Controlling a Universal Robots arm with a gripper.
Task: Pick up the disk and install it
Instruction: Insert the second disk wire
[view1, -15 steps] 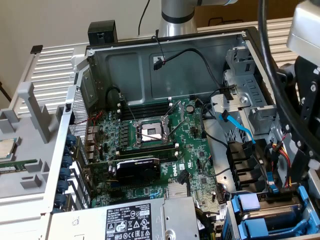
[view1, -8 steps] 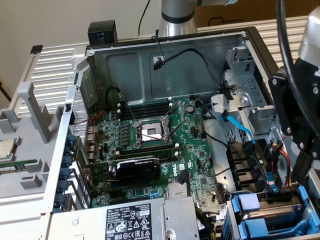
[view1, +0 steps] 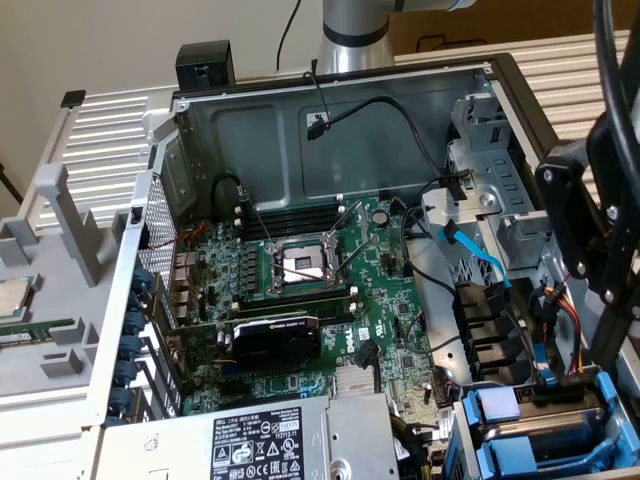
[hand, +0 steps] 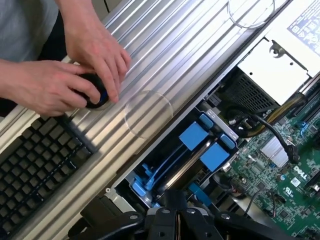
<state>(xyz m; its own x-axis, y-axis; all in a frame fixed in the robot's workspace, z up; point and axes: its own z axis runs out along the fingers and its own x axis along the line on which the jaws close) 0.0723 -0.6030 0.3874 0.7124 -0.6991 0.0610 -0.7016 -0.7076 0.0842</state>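
The disk stands on edge in the drive bay at the case's corner, a silver slab between bright blue frame tabs; its label is turned out of sight. In the exterior view the same blue frame lies at the lower right of the case. My black gripper hangs directly over the frame with its fingers pressed together and nothing visible between them. From outside, the gripper reaches down at the exterior view's right, its tip at the top of the blue frame.
The open case holds a green motherboard, a silver power supply and loose cables, including a blue one by the bay. On the ribbed table, a person's hands rest on a black controller beside a keyboard.
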